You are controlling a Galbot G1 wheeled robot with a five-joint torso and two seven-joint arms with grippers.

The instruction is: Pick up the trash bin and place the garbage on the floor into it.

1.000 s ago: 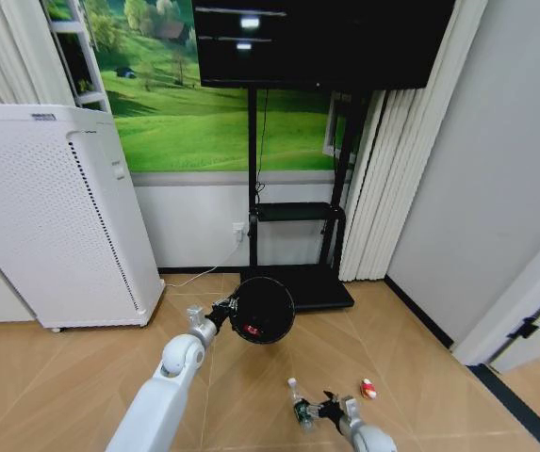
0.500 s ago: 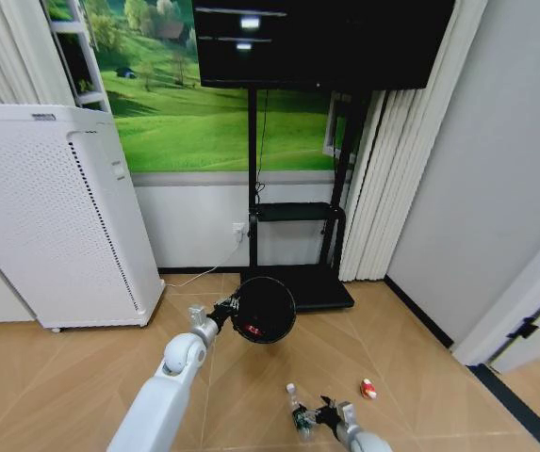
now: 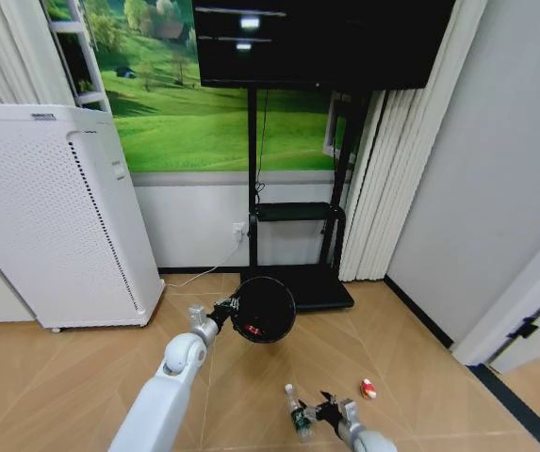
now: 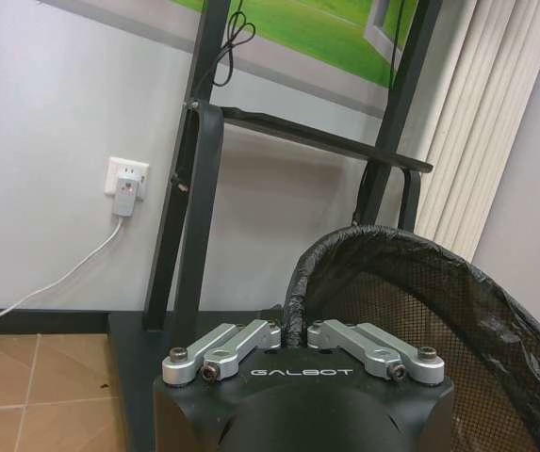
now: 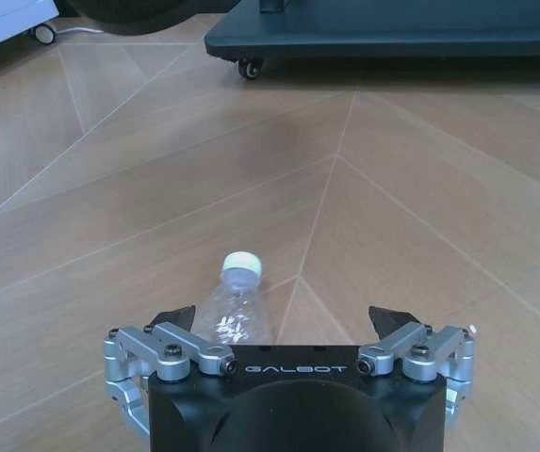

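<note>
My left gripper (image 3: 225,314) is shut on the rim of the black mesh trash bin (image 3: 264,308) and holds it off the floor, tipped so its mouth faces me. In the left wrist view the fingers (image 4: 251,336) pinch the trash bin (image 4: 411,292) at its rim. A red-and-white piece (image 3: 253,330) shows inside it. My right gripper (image 3: 323,411) hovers low over the parquet floor (image 3: 251,395), open, with a clear plastic bottle (image 5: 233,307) lying between its fingers, nearer one of them. The bottle (image 3: 295,411) lies beside a small red-and-white piece of garbage (image 3: 368,388).
A tall white perforated appliance (image 3: 53,217) stands at the left. A black wheeled TV stand (image 3: 298,282) is right behind the bin, its base (image 5: 392,38) ahead of the right gripper. Curtains (image 3: 383,179) and a wall (image 3: 496,169) close off the right side.
The right gripper has edged slightly lower in the head view, staying at the bottle. The left arm and the bin have held still.
</note>
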